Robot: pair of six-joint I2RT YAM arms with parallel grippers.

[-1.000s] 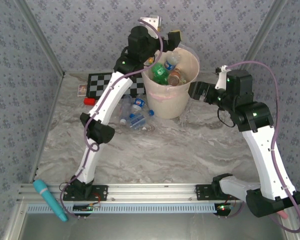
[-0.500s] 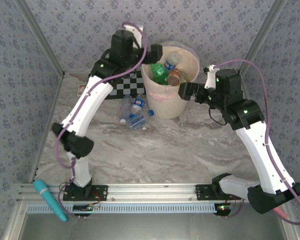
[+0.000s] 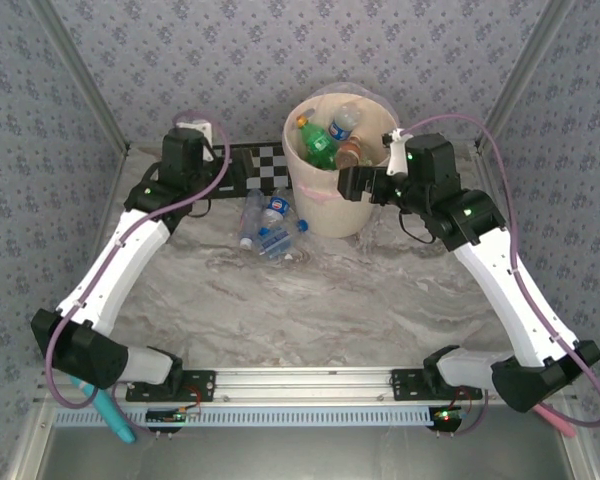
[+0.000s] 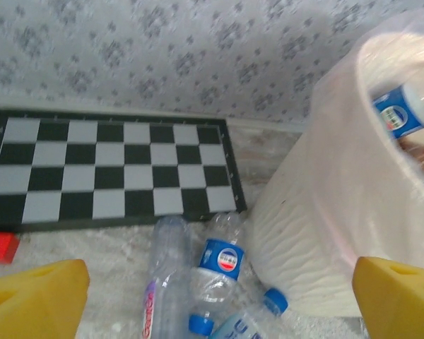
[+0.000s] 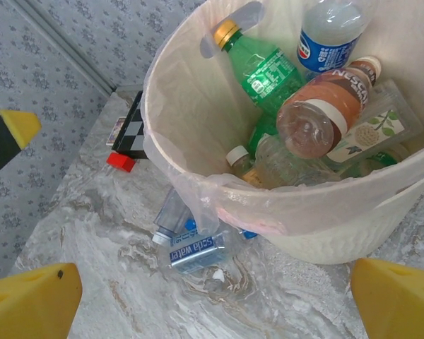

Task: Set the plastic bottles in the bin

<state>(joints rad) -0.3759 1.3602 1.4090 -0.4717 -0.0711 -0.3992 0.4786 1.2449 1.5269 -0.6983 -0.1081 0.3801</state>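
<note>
L hand (image 4: 215,300), R hand (image 5: 212,300) wide, empty; bin (image 5: 325,240) rim hides part of floor bottles (image 5: 194,251).

Big round cream plastic bin (image 3: 332,208) sits at 12 o'clock on the marble table (image 3: 310,300), small plastic bottles (image 3: 330,140) inside. A few more loose bottles (image 3: 270,228) lie at its 8 o'clock, flat checkerboard (image 3: 263,172) at 9.

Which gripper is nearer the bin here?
Right. The right gripper is close by the bin's near side; the left gripper is off to its left, by the checkerboard.

Bin (image 4: 304,240) cut off at rt edge, red block (image 4: 0,247) clipped at left, lower bottles (image 5: 283,159) half-buried
</note>
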